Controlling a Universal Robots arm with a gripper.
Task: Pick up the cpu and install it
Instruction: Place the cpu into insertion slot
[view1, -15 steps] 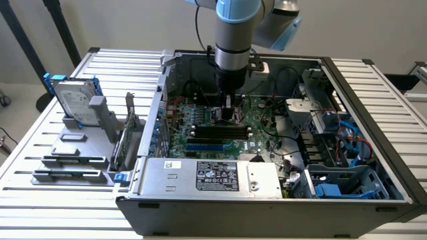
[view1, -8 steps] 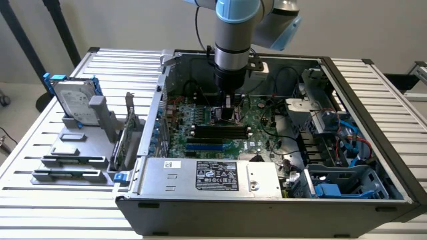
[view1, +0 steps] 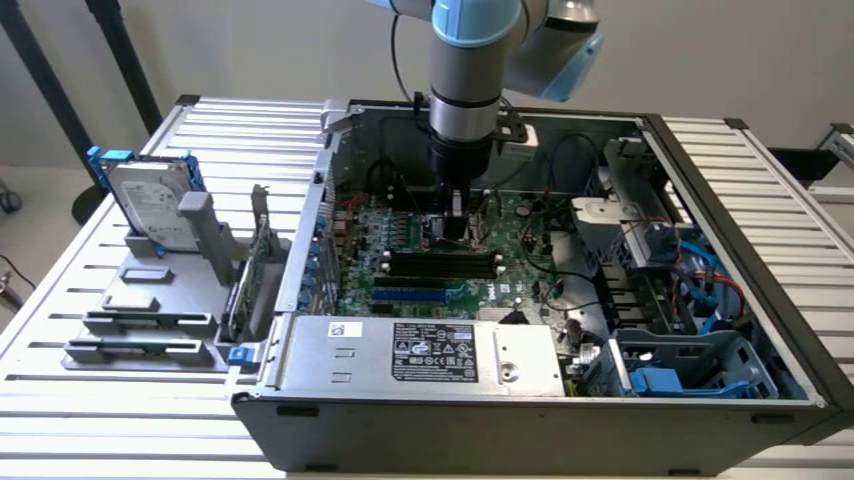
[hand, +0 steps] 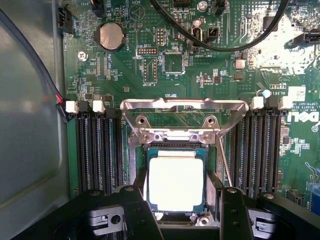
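Note:
The cpu (hand: 176, 182), a flat square chip with a pale metal top and a dark green rim, lies over the socket (hand: 137, 160) of the green motherboard (hand: 215, 65). The socket's metal load plate (hand: 185, 107) is flipped open beyond it. My gripper (hand: 176, 192) is down at the socket, its two black fingers (hand: 132, 210) close to opposite sides of the chip, open around it. Whether the chip rests fully in the socket I cannot tell. In the exterior view the gripper (view1: 454, 228) reaches straight down into the open computer case (view1: 534, 420), onto the motherboard (view1: 521, 240).
Black memory slots (hand: 100, 150) flank the socket on both sides. Black cables (hand: 220, 45) arc over the board, near a coin battery (hand: 111, 36). On the exterior view's left a grey tray (view1: 147, 325) holds a hard drive (view1: 147, 205) with blue bracket. A power supply (view1: 427, 355) fills the case front.

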